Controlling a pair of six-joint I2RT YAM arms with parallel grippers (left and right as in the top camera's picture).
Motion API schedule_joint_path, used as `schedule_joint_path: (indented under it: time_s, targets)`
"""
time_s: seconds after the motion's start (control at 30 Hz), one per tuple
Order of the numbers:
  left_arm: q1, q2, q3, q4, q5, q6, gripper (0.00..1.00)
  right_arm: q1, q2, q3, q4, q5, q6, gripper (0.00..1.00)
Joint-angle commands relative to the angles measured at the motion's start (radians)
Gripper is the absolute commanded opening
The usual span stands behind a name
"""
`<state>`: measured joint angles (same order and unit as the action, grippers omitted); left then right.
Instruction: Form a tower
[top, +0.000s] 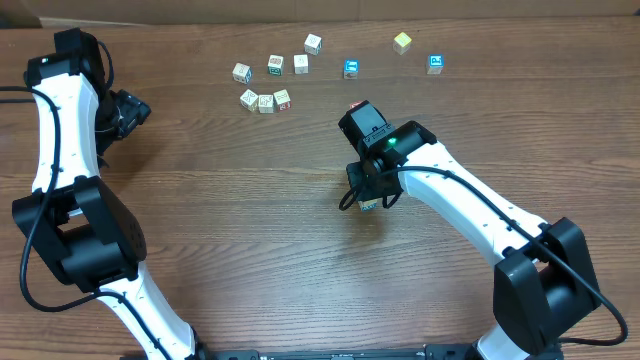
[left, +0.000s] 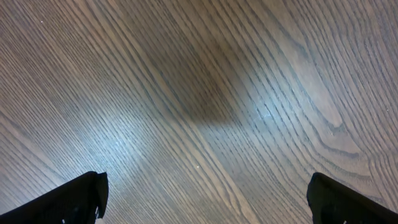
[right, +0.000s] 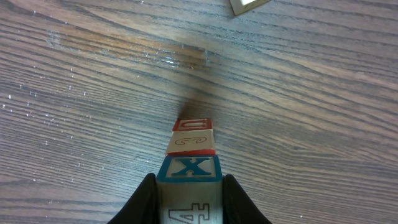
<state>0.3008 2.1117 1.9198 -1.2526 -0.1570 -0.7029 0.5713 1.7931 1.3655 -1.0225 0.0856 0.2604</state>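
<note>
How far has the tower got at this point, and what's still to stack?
Done: the tower stands at least four alphabet cubes high. In hand: the right gripper is closed on its top cube, marked 4, which looks seated on the blue X cube. Left: release it, then eleven loose cubes wait at the far side of the table; the left gripper hangs open, idle.

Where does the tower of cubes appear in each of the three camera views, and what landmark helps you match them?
Overhead: right of centre, the tower mostly hidden under the right gripper.
Left wrist: not in it; only the table and the open left gripper.
Right wrist: bottom centre, the tower gripped between the fingers.
Shared landmark: the wood-grain table, in all three views.
</note>
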Motion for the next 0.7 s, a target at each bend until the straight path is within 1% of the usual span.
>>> schedule_joint_path:
  time_s: [0.0,0.1,0.13,0.23,0.4,0.47,0.53,0.6,0.67]
  targets:
    - [-0.006,0.003,0.013,0.001,-0.003,0.008,1.00,0.005,0.000,0.023,0.001,0.011,-0.007,0.24]
    - [-0.006,0.003,0.013,0.001,-0.003,0.008,0.99,0.005,0.000,0.023,0.000,0.011,-0.007,0.24]
    - [-0.006,0.003,0.013,0.001,-0.003,0.008,1.00,0.005,0.000,0.023,0.000,0.011,-0.007,0.25]
    - [-0.006,0.003,0.013,0.001,-0.003,0.008,1.00,0.005,0.000,0.023,0.000,0.011,-0.007,0.37]
    - [-0.006,0.003,0.013,0.001,-0.003,0.008,1.00,0.005,0.000,0.023,0.000,0.011,-0.007,0.46]
    - [-0.006,0.003,0.013,0.001,-0.003,0.008,1.00,0.005,0.000,0.023,0.000,0.011,-0.007,0.55]
    - [-0.006,0.003,0.013,0.001,-0.003,0.008,1.00,0.005,0.000,0.023,0.000,0.011,-0.007,0.61]
    - [-0.006,0.003,0.013,0.001,-0.003,0.008,1.00,0.005,0.000,0.023,0.000,0.011,-0.007,0.61]
    - [-0.006,0.003,0.013,0.001,-0.003,0.008,1.00,0.005,0.000,0.023,-0.003,0.010,-0.007,0.54]
